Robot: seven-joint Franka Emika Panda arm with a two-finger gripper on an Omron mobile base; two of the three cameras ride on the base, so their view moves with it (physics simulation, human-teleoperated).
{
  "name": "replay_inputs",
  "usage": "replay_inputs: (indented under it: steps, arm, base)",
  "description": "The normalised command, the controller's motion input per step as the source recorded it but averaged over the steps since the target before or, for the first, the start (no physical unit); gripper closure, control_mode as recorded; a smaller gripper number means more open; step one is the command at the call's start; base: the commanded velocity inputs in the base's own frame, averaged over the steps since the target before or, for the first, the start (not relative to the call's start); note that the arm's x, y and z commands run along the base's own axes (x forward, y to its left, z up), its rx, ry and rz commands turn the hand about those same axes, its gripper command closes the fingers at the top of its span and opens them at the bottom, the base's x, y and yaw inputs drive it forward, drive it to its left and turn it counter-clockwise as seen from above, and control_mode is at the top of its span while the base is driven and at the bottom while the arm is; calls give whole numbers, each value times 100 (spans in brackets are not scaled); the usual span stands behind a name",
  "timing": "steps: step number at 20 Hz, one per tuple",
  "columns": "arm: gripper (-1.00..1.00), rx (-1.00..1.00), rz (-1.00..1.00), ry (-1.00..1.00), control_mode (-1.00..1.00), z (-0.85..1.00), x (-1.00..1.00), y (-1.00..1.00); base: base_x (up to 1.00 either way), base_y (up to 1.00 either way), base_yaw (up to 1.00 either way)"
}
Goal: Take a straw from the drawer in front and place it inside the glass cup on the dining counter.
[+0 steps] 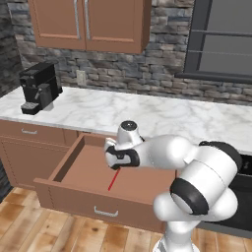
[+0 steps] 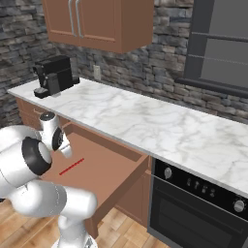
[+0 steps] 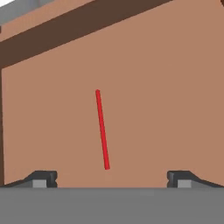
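Gripper hangs over the pulled-out drawer with its jaws spread wide and nothing between them; in the hand view the two dark fingertips stand far apart at the bottom, and the straw lies on the bare wooden floor of the drawer in the space above them, roughly midway between the two tips and not touching either; from the left base view the straw shows as a short red line just below the hand, flat on the drawer bottom and well clear of the walls; the right base view has it likewise lying alone near the middle of the drawer; so the drawer is already open, which looks to be the only step done; the straw is not yet grasped; picking it up, carrying it to the dining counter and setting it in the glass cup are all left; neither that counter nor the cup can be judged from here.
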Motion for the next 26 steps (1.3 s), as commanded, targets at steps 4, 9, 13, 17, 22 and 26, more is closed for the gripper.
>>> replay_inputs:
  steps: [4,9,13,17,22,26]
  arm:
    - [-100,0,-10,9,-100,-31,20,-29]
    - [-100,0,-2,9,-100,-23,28,-1]
    - [-100,0,0,7,-100,-27,38,0]
    - [-100,0,0,7,-100,-34,37,0]
    - [-100,0,0,4,-100,-37,17,2]
    - [-100,0,0,1,-100,-34,11,7]
  base:
    - [0,0,0]
    - [0,0,0]
    - [0,0,0]
    - [0,0,0]
    - [0,0,0]
    - [0,0,0]
